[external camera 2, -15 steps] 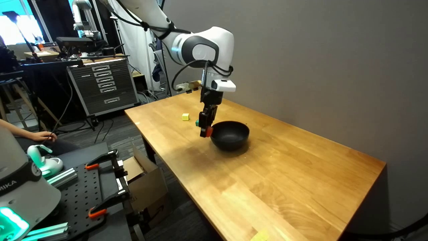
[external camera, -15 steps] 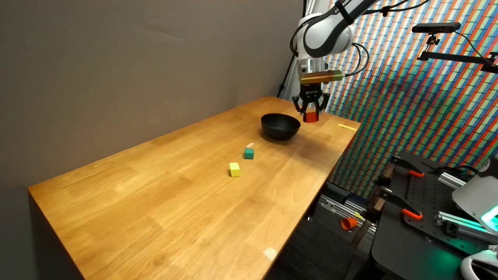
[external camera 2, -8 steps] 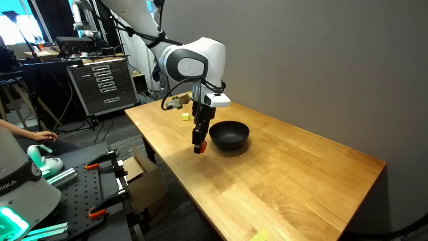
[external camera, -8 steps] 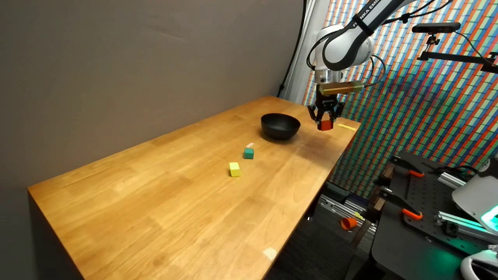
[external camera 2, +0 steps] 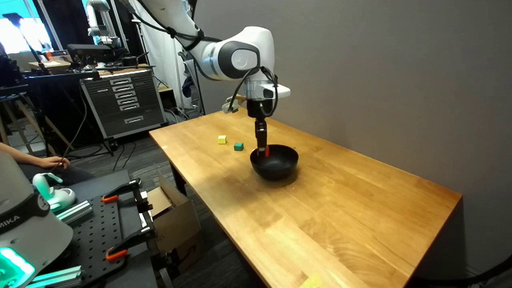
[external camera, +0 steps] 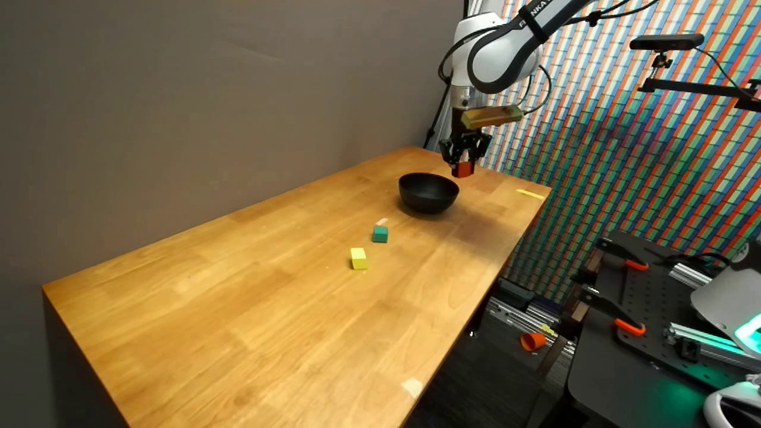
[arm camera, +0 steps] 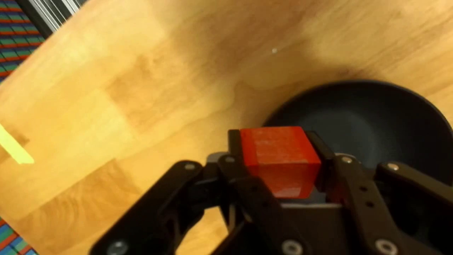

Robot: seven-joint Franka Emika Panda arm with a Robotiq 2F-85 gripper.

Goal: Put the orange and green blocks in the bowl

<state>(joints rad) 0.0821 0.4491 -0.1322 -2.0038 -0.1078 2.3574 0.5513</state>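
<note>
My gripper (arm camera: pixel 277 146) is shut on the orange-red block (arm camera: pixel 283 150), with a finger on each side of it. The block also shows in both exterior views (external camera: pixel 464 170) (external camera 2: pixel 267 151). It is held in the air by the near rim of the black bowl (arm camera: pixel 382 117); in the wrist view it overlaps the bowl's edge. The bowl stands upright on the table (external camera: pixel 425 202) and its visible inside is bare. The green block (external camera: pixel 380 235) lies on the table a little way from the bowl and also shows in an exterior view (external camera 2: pixel 239 147).
A yellow block (external camera: pixel 359 259) lies near the green block. A yellow tape strip (external camera: pixel 530 194) and a pale patch (external camera: pixel 412 387) mark the wooden table (external camera: pixel 267 315). A grey wall (external camera: pixel 238 107) runs along one long side of the table.
My gripper with the orange-red block first moved away from the bowl and lower, then came back up and over toward the bowl. The other blocks and the bowl have not moved.
</note>
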